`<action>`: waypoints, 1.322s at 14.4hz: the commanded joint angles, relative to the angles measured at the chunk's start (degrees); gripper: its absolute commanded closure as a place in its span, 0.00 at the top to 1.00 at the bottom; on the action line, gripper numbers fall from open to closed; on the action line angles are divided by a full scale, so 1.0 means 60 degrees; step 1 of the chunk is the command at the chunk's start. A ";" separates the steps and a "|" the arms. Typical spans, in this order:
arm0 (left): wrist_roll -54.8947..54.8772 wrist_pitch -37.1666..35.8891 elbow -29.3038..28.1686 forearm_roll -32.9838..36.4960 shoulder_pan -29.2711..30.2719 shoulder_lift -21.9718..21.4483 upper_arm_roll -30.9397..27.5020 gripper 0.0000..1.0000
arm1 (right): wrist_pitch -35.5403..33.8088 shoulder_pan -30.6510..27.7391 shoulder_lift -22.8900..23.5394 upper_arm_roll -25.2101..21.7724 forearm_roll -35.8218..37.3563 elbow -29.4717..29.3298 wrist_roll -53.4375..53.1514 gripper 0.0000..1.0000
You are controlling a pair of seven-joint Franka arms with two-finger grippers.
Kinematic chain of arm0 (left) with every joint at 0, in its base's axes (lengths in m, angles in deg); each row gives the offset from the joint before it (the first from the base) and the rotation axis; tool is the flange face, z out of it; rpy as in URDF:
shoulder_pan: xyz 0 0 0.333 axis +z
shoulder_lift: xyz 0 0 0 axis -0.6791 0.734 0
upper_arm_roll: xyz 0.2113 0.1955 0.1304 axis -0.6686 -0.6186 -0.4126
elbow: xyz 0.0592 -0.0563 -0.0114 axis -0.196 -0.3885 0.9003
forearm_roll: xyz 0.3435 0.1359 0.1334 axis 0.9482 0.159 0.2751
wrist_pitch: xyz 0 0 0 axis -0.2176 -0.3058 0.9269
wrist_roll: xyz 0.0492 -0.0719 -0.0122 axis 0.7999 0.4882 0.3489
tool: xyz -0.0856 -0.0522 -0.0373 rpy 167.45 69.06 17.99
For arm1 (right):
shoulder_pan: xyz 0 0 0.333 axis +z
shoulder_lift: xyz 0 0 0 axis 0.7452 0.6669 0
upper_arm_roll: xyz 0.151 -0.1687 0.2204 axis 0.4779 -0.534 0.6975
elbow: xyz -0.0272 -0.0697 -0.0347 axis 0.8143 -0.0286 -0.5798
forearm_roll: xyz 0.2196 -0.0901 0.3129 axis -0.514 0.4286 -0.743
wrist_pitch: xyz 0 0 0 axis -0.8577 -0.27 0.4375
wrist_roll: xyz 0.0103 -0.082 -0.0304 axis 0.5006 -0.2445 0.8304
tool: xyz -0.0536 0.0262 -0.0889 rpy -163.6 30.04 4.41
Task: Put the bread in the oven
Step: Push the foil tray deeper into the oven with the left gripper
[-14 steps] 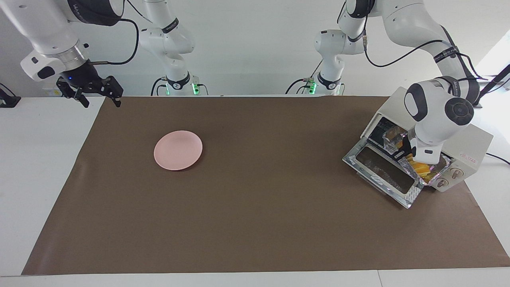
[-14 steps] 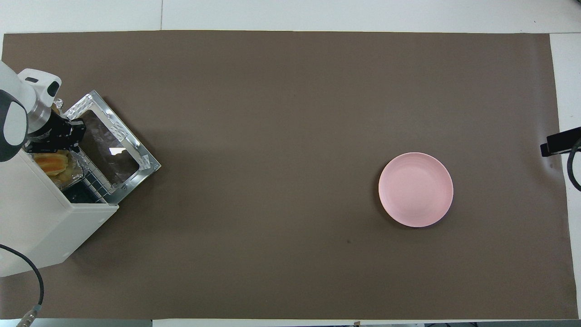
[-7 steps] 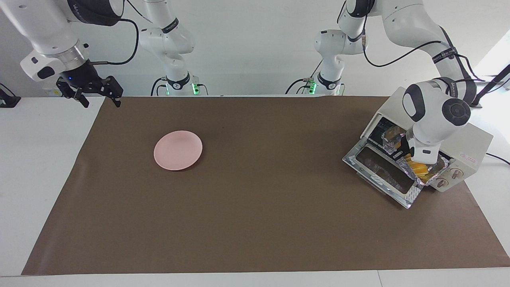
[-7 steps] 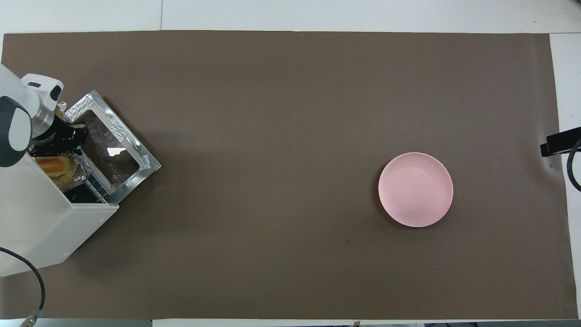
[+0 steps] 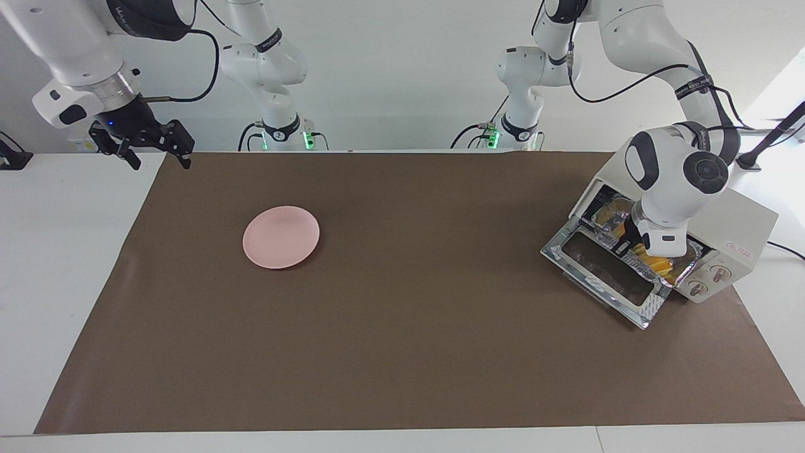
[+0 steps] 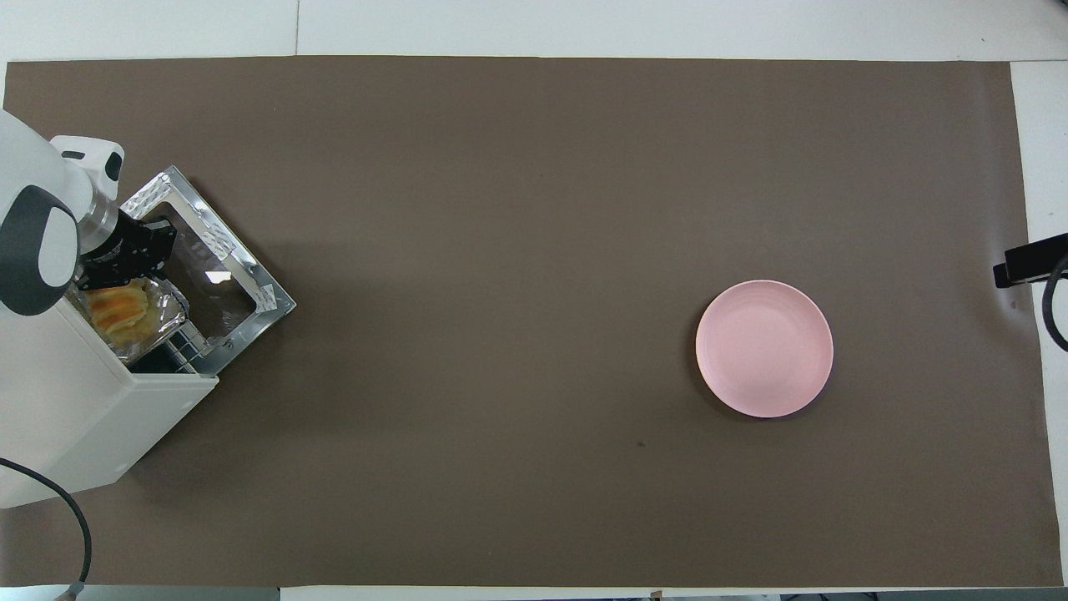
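Note:
The cream-white oven (image 5: 736,220) stands at the left arm's end of the table, its glass door (image 5: 604,270) dropped open flat. The yellow-orange bread (image 5: 657,264) lies in a crinkled foil tray (image 5: 690,253) on the rack at the oven's mouth. In the overhead view, the bread (image 6: 117,307) and the tray (image 6: 169,310) stick partly out of the oven (image 6: 75,417). My left gripper (image 5: 632,236) reaches down at the tray's edge by the door, shut on the foil; it also shows in the overhead view (image 6: 142,257). My right gripper (image 5: 160,163) waits open over the table's edge.
A round pink plate (image 5: 281,237) sits on the brown mat toward the right arm's end, also seen from overhead (image 6: 764,348). The oven's open door (image 6: 209,275) juts out over the mat. A black cable trails from the oven's body.
My left gripper has moved outward from the oven's mouth toward the door, and the foil tray with the bread has slid out a little with it. The right arm has not moved.

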 commanded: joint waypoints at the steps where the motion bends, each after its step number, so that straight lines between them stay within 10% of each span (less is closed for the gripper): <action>1: 0.0602 0.0290 -0.0502 0.0150 -0.0186 -0.0327 -0.0092 0.00 | -0.0038 -0.0001 -0.0235 0.0027 0.0113 0.0242 -0.0153 1.00; 19: 0.0091 -0.0544 -0.0517 0.0589 0.0268 -0.0766 -0.0121 0.00 | -0.0038 -0.0001 -0.0235 0.0041 0.0113 0.0242 -0.0153 1.00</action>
